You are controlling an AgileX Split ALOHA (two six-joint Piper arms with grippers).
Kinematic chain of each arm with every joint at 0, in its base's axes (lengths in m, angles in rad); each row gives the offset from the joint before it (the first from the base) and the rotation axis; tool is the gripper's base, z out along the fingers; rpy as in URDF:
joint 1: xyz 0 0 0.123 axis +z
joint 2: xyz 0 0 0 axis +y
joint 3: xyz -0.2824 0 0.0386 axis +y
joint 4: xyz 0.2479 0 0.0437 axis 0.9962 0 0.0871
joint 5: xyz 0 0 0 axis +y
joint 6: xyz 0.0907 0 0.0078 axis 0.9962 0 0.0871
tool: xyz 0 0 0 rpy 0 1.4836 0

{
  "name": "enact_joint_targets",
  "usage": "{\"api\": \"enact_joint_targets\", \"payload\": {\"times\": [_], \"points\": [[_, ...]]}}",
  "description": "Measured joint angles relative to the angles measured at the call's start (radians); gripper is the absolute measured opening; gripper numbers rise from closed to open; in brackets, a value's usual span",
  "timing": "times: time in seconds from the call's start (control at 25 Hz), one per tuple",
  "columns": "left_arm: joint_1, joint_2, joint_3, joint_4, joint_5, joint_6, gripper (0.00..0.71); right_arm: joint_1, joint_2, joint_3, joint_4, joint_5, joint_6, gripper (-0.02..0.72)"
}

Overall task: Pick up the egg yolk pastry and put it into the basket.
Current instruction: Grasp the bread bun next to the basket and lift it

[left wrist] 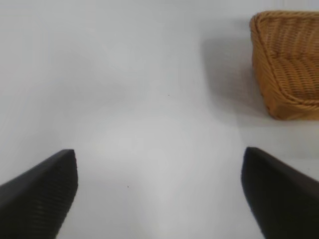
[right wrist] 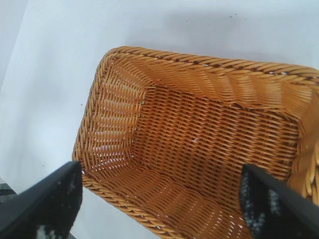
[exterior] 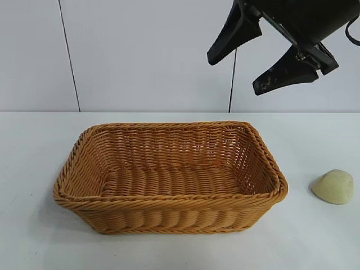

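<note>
The egg yolk pastry (exterior: 333, 187), a small pale cream dome, lies on the white table to the right of the basket (exterior: 169, 198). The orange-brown wicker basket holds nothing. High above the basket's right end hangs my right gripper (exterior: 233, 74), open and holding nothing; the pastry sits well below it and to its right. In the right wrist view the right gripper (right wrist: 160, 172) looks down into the basket (right wrist: 199, 62), and the pastry is out of that view. My left gripper (left wrist: 159, 153) is open over bare table, with a corner of the basket (left wrist: 284, 64) off to one side.
The white table (exterior: 39, 169) spreads around the basket, with a pale wall behind it. The left arm is outside the exterior view.
</note>
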State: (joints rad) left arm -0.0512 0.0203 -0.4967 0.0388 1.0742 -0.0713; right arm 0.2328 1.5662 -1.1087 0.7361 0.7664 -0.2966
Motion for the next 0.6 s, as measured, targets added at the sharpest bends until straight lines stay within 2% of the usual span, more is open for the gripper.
{"api": "enact_joint_targets", "payload": {"times": [0.16, 0.4, 0.52, 0.6], "points": [[0.000, -0.023, 0.000, -0.001, 0.000, 0.000, 0.643, 0.000, 0.000, -0.016, -0.176, 0.024, 0.117, 0.615], [0.000, -0.023, 0.000, -0.003, 0.000, 0.000, 0.643, 0.000, 0.003, -0.126, -0.552, 0.162, 0.314, 0.615], [0.000, -0.023, 0.000, -0.003, 0.000, 0.000, 0.643, -0.004, 0.020, -0.163, -0.670, 0.240, 0.357, 0.615], [0.000, -0.023, 0.000, -0.003, 0.000, 0.000, 0.643, -0.022, 0.035, -0.167, -0.690, 0.271, 0.363, 0.615]]}}
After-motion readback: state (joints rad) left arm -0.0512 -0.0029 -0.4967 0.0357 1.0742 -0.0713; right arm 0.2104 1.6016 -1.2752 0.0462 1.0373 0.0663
